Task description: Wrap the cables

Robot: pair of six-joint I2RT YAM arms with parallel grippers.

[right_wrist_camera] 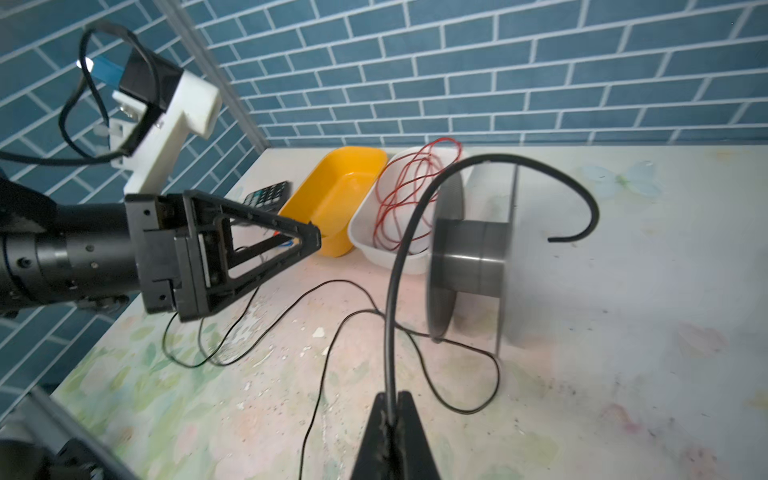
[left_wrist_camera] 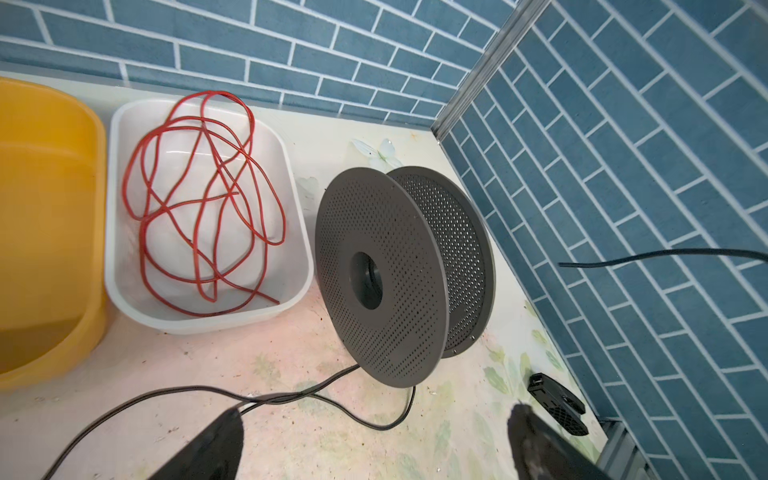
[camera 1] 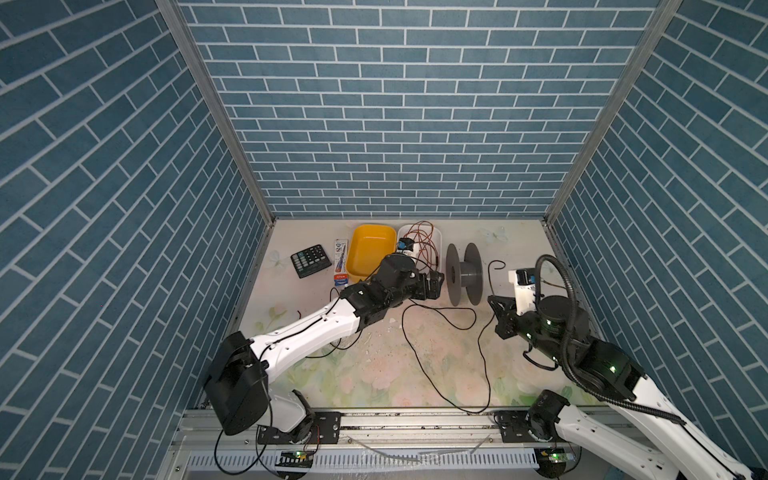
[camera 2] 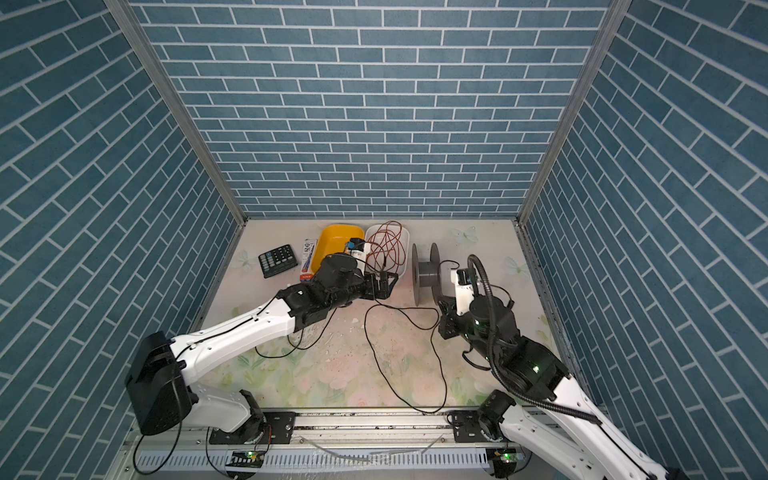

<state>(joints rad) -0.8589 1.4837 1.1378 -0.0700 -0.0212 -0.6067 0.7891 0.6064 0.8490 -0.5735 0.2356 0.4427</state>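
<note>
The black cable [camera 1: 417,358] lies in loose loops over the floral tabletop in both top views. The grey spool [camera 1: 464,274] stands on its rims at the back, its core bare. My right gripper [camera 1: 492,299] is shut on the cable [right_wrist_camera: 399,257] just right of the spool [right_wrist_camera: 473,257]; the free end arches up beside the spool. In the right wrist view the cable curves up out of the right gripper [right_wrist_camera: 392,400]. My left gripper [camera 1: 434,283] stands open just left of the spool [left_wrist_camera: 382,274], a cable loop [left_wrist_camera: 386,427] on the table beyond its empty fingers [left_wrist_camera: 224,436].
At the back stands a white bin [left_wrist_camera: 299,232] holding a tangled red wire [left_wrist_camera: 199,199], with a yellow bin [camera 1: 372,249] to its left. A calculator [camera 1: 311,260] and a small packet [camera 1: 341,262] lie further left. Blue brick walls close three sides.
</note>
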